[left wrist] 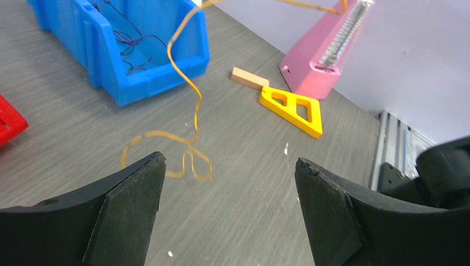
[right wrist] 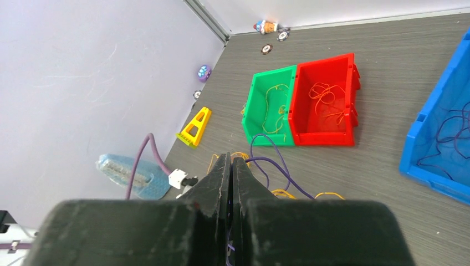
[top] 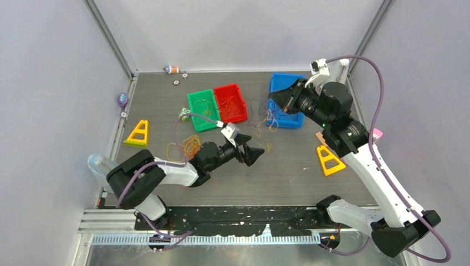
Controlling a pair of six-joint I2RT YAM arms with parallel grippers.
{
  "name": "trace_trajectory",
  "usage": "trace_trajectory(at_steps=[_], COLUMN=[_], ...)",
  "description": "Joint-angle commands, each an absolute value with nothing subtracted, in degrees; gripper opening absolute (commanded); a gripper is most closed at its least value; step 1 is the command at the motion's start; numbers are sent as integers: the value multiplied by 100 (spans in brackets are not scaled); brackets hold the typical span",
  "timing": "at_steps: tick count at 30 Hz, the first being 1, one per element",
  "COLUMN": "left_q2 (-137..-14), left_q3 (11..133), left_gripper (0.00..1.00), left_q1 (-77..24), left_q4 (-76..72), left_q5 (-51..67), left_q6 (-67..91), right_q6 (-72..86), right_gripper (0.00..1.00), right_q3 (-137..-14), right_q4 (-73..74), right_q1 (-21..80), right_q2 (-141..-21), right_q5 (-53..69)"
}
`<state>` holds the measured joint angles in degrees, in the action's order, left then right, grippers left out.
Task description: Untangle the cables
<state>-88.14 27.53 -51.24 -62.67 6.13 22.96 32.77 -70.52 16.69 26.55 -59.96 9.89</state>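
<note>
My right gripper [top: 272, 101] is shut on a dark purple cable [right wrist: 277, 169], which runs from between its jaws [right wrist: 231, 160] down to the table. A yellow cable [left wrist: 191, 138] lies looped on the table just beyond my left gripper [left wrist: 230, 163] and rises off the table out of the top of the left wrist view. My left gripper [top: 254, 151] is open and empty, well above the table. A pile of yellow cable [top: 191, 145] lies beside the left arm. Purple and yellow strands [top: 265, 117] hang below the right gripper.
A green bin [top: 195, 105] holds yellow cable, a red bin [top: 239, 93] holds orange-red cable and a blue bin [top: 285, 81] holds purple cable. Yellow triangular stands [top: 138, 133] [top: 329, 159], a tan block [left wrist: 249, 77] and a pink holder [left wrist: 310, 61] stand near the sides.
</note>
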Motion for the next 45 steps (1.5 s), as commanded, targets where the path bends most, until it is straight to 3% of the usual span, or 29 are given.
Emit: trace_trajectory(at_steps=[1,5,8,10,12,13,19,23,26,29,35,40,45], left_q2=[-9096,-9290,-9463,-9596,-9687,-9682,-8964,-7647,-6104,-4856,-3654,-3035,-2764], left_q3=[3191,3434,3671,3812,3870,3834,2795,1713,1340,1694,2453,2821,3663], left_gripper=[87,83,71,49,6,0,0,0,0,0,0,0,0], left_q1=[-5133,-5133,-5133,-5133,-5132,-5125,-4990,-4357,-3884,-3820,-3291,-2905,-2718], left_q4=[-7127,-7088,-6901,-6853,-6855,-6858,-6901,-6528,-4644,-2151,708,1224,2696], left_q5=[133,73,70,87,64,53,-545,53,131,-380,-1540,-1709,-3513], left_q6=[2176,1922,1734,1710,1769,1865,2287,3100,3280,2904,3059,2968,2639], right_q6=[3470,3551,3692,3731,3685,3644,2534,1865,1765,1766,2049,2093,2021], right_gripper=[5,5,5,6,5,5,5,5,5,5,5,5,5], right_q3=[-7371,-7466,-7445,-7448,-7453,-7460,-7430,-7431,-7375,-7177,-7027,-7020,-7452], right_q4=[1337,1353,1297,1266,1309,1393,1934,2239,2451,2368,2332,2218,2419], right_q1=[2646,2643,2645,2645,2646,2641,2641,2626,2568,2384,1943,1820,1552], right_q2=[-5808,-5789,-5746,-5708,-5621,-5588,-5393,-5565,-5748,-5773,-5996,-6153,-6498], right_q5=[1106,1194,1209,1188,1075,882,-1376,-3255,-4482,-4601,-4532,-3950,-4525])
